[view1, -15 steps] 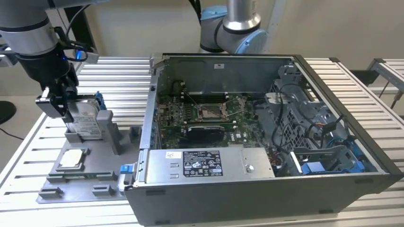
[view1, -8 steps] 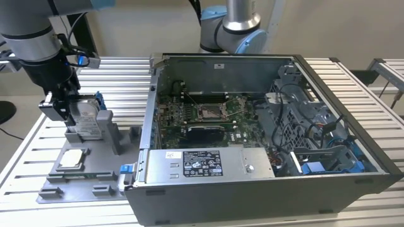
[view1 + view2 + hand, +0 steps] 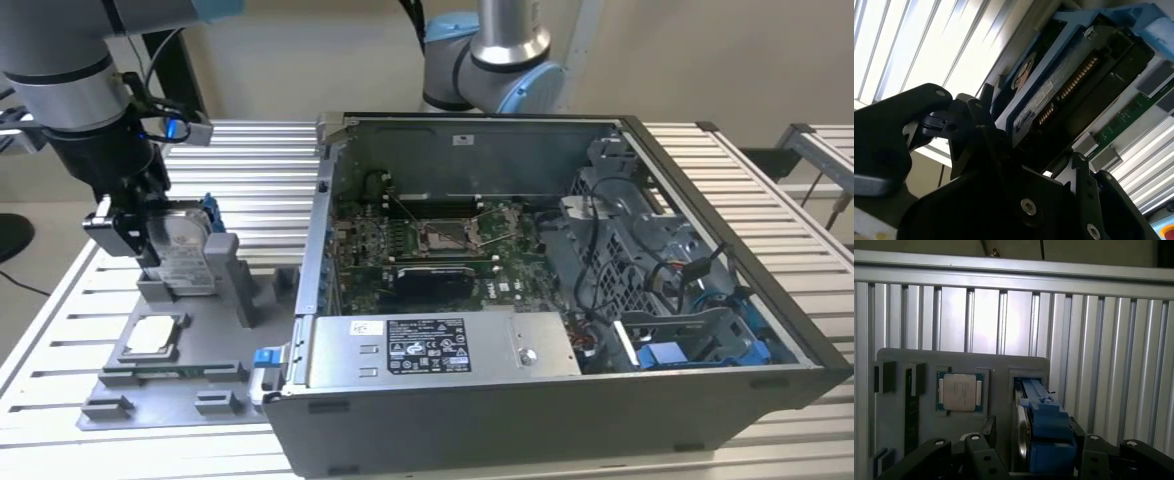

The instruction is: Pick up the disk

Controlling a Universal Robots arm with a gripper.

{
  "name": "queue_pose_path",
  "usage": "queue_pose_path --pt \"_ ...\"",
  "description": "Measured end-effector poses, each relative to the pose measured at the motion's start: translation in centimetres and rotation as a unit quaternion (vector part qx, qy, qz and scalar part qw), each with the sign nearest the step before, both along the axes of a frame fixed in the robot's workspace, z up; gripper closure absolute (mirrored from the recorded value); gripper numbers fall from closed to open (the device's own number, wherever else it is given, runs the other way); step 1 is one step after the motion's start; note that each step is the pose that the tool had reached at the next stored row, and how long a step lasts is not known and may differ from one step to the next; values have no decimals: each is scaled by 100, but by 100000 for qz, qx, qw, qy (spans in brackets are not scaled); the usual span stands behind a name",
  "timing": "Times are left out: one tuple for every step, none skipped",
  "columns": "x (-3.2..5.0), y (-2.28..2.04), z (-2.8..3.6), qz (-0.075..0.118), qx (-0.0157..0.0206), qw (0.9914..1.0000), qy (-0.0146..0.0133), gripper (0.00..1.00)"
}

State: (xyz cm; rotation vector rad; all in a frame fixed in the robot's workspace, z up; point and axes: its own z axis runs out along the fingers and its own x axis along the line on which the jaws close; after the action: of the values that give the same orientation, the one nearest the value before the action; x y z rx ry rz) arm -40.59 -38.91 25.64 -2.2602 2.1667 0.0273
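I have the gripper (image 3: 144,235) down over the disk (image 3: 184,245), which stands on edge in a slot of the grey holder (image 3: 243,290) at the exterior view's left, beside the open computer case (image 3: 534,430). In the first wrist view the black fingers (image 3: 989,426) sit apart, one on each side of the disk (image 3: 1046,422). One is right against the blue carrier, and the other shows a sliver of grey holder between it and the silver edge, so I judge they straddle the disk without clamping it yet.

To do this well I want the pads square on the two broad flat faces and centred along the disk's length. The close should be even, so the drive is not pushed sideways against the slot wall. The lift should go straight along the slot, since any tilt could jam the carrier.

The drive body is smooth bare metal with a printed label, hard and likely slick. The carrier around it is bright blue moulded plastic with blocky ends. The holder is matt grey and also seats a small square chip (image 3: 957,391) nearby. The counter (image 3: 1104,365) is ribbed aluminium, pale and reflective
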Motion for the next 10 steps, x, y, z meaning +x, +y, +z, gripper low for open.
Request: queue_pose_path --pt "0 1 8 -7 28 100000 -32 0" --pt "1 2 20 -9 65 100000 -88 0" --pt "1 2 35 -10 61 100000 -88 0" --pt "0 1 46 -10 32 100000 -33 0" --pt "0 0 59 -3 10 100000 -1 0" --pt "0 0 74 3 17 100000 -11 0" --pt "-1 0 85 4 11 100000 3 0" --pt "-1 0 84 2 17 100000 -12 0" --pt "0 0 84 3 23 100000 -21 0" --pt "0 0 86 3 18 100000 -12 0"
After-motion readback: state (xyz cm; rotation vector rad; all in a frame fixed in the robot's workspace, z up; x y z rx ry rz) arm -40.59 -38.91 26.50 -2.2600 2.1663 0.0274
